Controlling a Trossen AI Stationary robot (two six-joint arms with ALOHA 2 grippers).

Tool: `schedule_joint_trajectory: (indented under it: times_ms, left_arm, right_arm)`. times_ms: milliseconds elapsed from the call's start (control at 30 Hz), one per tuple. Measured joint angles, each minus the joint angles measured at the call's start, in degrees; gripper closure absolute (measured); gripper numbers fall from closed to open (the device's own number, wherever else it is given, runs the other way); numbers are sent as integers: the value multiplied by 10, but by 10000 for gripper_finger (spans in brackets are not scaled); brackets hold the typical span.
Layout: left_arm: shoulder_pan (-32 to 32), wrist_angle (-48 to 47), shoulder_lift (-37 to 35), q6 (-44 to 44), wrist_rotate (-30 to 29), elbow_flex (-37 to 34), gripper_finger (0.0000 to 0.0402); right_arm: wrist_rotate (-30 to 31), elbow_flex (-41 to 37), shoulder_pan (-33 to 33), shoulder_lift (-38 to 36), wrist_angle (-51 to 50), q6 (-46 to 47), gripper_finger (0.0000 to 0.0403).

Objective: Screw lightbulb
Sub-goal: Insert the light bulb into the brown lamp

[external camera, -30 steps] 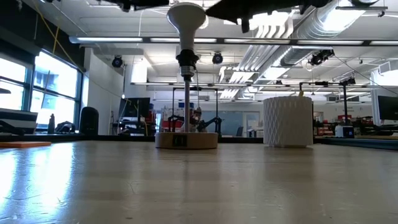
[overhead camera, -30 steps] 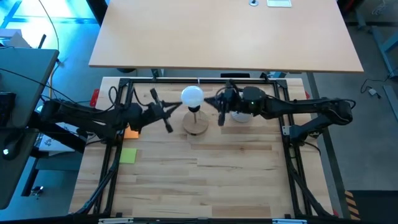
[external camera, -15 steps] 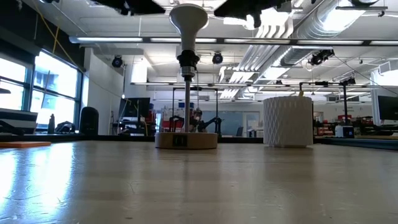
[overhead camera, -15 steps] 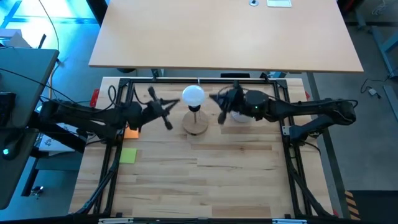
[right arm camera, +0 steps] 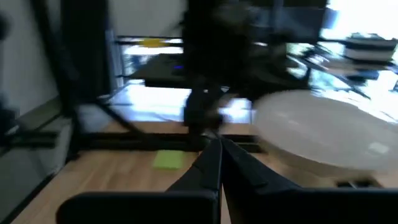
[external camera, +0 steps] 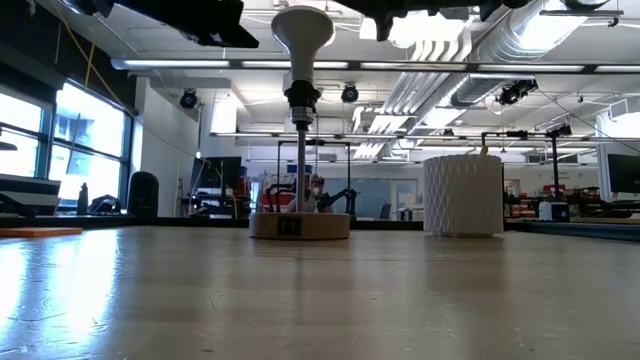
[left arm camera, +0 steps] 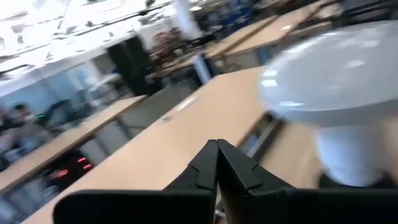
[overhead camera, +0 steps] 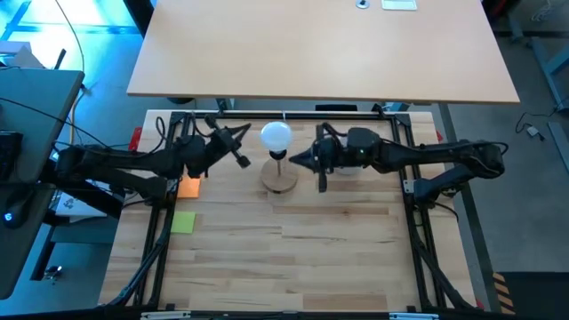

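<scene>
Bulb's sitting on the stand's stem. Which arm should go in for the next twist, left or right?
Probably the right. The right gripper, shut, points at the lightbulb from beside the wooden stand, slightly nearer. The left gripper, also shut, is angled toward the table's back edge. Either must open first.

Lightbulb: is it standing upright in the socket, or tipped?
Upright. In the low view the lightbulb sits globe-up, straight above the stem on the wooden base; neither gripper touches it.

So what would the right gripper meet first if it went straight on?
Likely the left gripper, blurred ahead; the lightbulb sits just beside the right gripper's line, so a brush is possible.
</scene>
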Motion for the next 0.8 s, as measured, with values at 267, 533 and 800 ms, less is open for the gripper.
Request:
schedule_joint_trajectory:
  times_ms: [267,533,800]
  left_arm:
    - [-52,-6,-21,19,-14,0,402]
    - [-93,26,0,3,66,0,401]
    - [-13,7,4,-31,10,0,401]
  right_arm:
    - [218,0,11,-20,-42,-33,403]
    - [201,0,-45,-4,-23,16,403]
    - [-12,0,-24,15,19,-2,403]
